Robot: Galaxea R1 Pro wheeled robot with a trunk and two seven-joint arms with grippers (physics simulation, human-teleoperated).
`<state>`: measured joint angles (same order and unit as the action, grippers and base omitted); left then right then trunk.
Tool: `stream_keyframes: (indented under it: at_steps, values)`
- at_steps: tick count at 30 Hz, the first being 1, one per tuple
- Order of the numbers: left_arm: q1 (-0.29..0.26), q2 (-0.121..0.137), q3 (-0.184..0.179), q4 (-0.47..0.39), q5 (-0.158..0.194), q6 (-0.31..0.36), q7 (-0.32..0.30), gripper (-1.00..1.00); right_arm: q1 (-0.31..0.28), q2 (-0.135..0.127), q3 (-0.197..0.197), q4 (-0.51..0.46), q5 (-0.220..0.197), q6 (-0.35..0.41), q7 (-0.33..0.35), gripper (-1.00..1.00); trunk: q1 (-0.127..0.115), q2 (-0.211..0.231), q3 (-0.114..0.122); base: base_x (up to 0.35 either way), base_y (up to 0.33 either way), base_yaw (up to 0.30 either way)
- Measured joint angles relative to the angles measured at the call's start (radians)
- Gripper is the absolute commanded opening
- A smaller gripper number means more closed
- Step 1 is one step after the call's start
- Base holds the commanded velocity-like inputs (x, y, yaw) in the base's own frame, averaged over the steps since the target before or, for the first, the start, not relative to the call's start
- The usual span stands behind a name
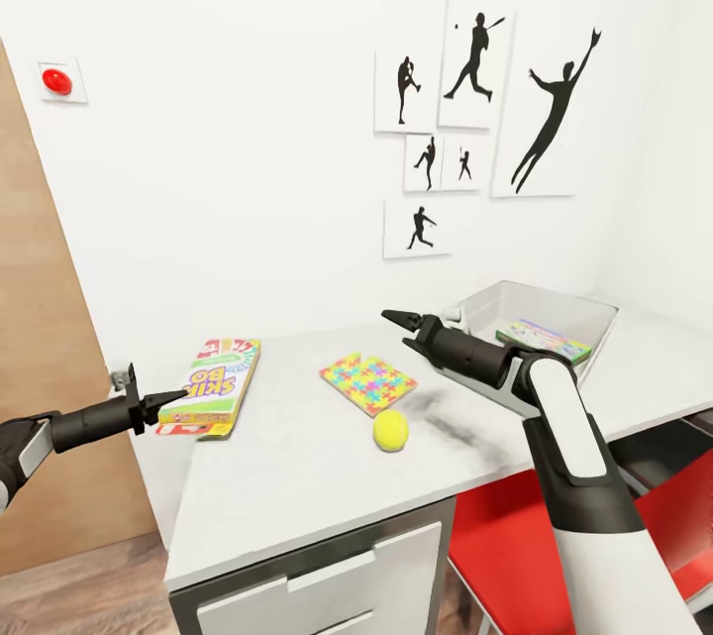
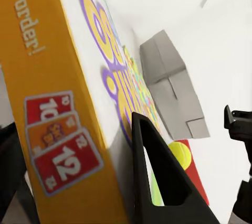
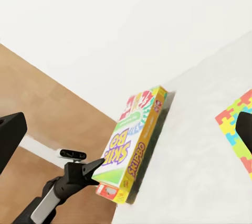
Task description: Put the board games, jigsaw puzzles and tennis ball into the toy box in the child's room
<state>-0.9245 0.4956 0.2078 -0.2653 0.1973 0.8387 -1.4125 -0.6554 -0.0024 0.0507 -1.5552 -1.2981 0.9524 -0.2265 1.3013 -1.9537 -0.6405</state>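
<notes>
On the white table [image 1: 297, 476] lies a yellow-green board game [image 1: 213, 385] with purple lettering, its near end overhanging the left edge. My left gripper [image 1: 170, 403] is shut on that end, one finger [image 2: 157, 182] on the printed top face and the other below. The jigsaw puzzles [image 1: 368, 382] lie stacked mid-table, with the tennis ball [image 1: 390, 430] just in front of them. My right gripper [image 1: 398, 319] hovers open above the table behind the puzzles. The grey toy box [image 1: 584, 313] stands at the back right and holds a flat colourful box [image 1: 543, 340].
A white wall with silhouette pictures [image 1: 475, 110] rises close behind the table. A wooden door [image 1: 40, 397] stands at the left. A red chair [image 1: 505, 536] sits under the table's right part, beside white drawers [image 1: 337, 585].
</notes>
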Motion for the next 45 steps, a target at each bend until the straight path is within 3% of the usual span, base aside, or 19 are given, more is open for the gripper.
stream_keyframes:
  at_steps: [7,12,15,20,24,27,32,34,39,43,45]
  values:
    - [0.0,0.001,0.0,0.0,0.001,0.008,-0.007,-1.0,0.008,0.0,-0.001,0.001,0.0,0.003,0.003,1.0,-0.027,0.049,0.022,-0.138,0.0,0.0]
    - [0.0,0.012,-0.003,0.0,-0.004,0.01,-0.088,-1.0,0.008,-0.007,-0.005,0.0,-0.001,0.005,0.02,1.0,-0.046,0.084,0.038,-0.157,0.006,0.0]
    - [0.0,0.023,-0.01,0.0,-0.007,0.01,-0.121,-1.0,0.04,-0.014,-0.008,-0.004,-0.001,0.005,0.108,1.0,-0.058,0.105,0.047,-0.029,0.001,0.0]
    - [0.0,0.028,-0.013,-0.001,-0.006,0.01,-0.135,-1.0,0.146,-0.018,-0.018,-0.009,-0.012,-0.007,0.354,1.0,-0.077,0.14,0.063,-0.006,0.0,0.0]
    - [0.0,0.028,-0.015,-0.012,-0.004,0.01,-0.136,-1.0,0.232,-0.024,-0.022,-0.015,-0.006,-0.016,0.454,1.0,-0.092,0.168,0.075,-0.123,0.004,0.0]
    - [0.001,0.027,-0.02,-0.038,-0.003,0.011,-0.137,-1.0,0.312,-0.049,-0.022,-0.024,-0.004,-0.02,0.523,1.0,-0.103,0.189,0.085,-0.268,0.04,0.0]
    - [0.001,0.027,-0.021,-0.048,-0.003,0.011,-0.137,-1.0,0.366,-0.059,-0.02,-0.027,-0.001,-0.048,0.664,1.0,-0.123,0.224,0.1,-0.084,0.009,0.0]
    - [0.002,0.027,-0.022,-0.048,-0.003,0.011,-0.137,-1.0,0.373,-0.059,-0.019,-0.027,0.001,-0.055,0.702,1.0,-0.13,0.238,0.107,-0.016,0.002,0.0]
    - [0.003,0.027,-0.021,-0.049,-0.003,0.011,-0.137,-1.0,0.378,-0.06,-0.022,-0.027,0.014,-0.063,0.725,1.0,-0.15,0.273,0.122,-0.004,0.0,0.0]
    - [0.003,0.025,-0.021,-0.049,-0.003,0.011,-0.138,-1.0,0.378,-0.057,-0.023,-0.027,0.074,-0.081,0.725,1.0,-0.165,0.301,0.135,0.0,0.0,0.0]
    - [0.003,0.026,-0.021,-0.049,-0.002,0.011,-0.138,-1.0,0.378,-0.057,-0.017,-0.026,0.123,-0.151,0.73,1.0,-0.173,0.315,0.141,0.0,0.0,0.0]
